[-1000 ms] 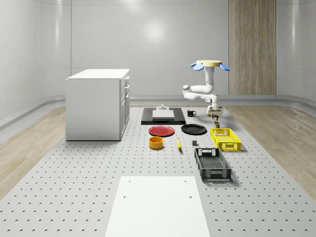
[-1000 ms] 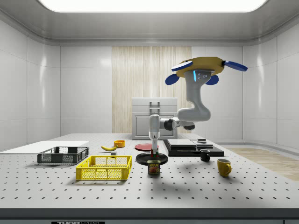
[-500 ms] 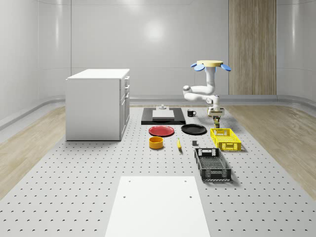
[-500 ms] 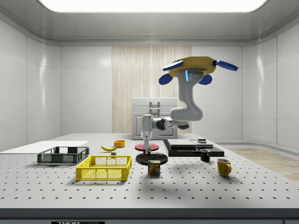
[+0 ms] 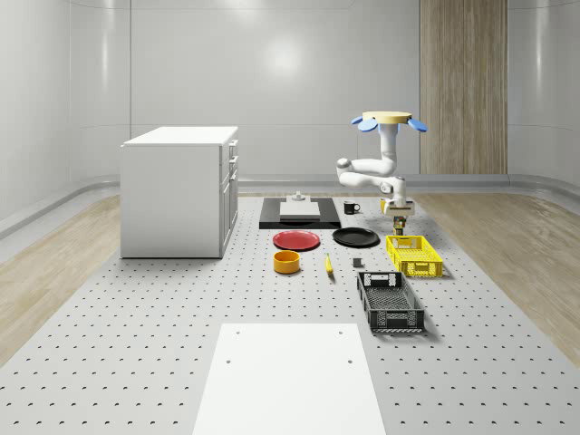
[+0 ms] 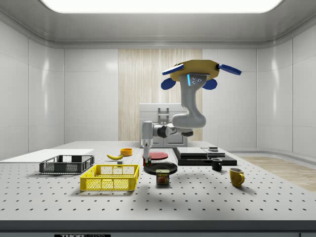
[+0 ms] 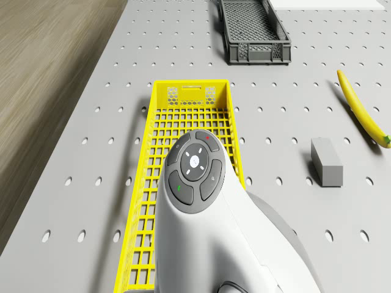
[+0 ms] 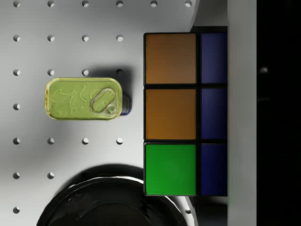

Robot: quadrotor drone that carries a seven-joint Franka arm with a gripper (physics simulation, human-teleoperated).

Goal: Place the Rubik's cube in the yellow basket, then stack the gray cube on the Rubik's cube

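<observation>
One Rubik's cube [image 8: 183,113] sits clamped in the gripper [image 6: 146,157], carried above the worktop [image 6: 207,197] with the drone [image 6: 196,69] hovering overhead. Yellow basket [image 6: 109,177] lies just beside and below; centre over it before lowering, clearing the near rim and tin [image 8: 83,99].

Two baskets [image 5: 414,255] [image 5: 390,302], two plates [image 5: 296,240] [image 5: 355,237], two mugs [image 6: 236,177] [image 6: 216,164] — one banana [image 7: 363,108], one can [image 8: 83,99].

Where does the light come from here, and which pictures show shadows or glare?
Side view: a bright ceiling panel lights the room. Wrist view: the green can casts a soft shadow on the table. Drone view: the yellow basket throws a faint shadow beside it. Whole-scene view: a glare patch shines on the back wall.
</observation>
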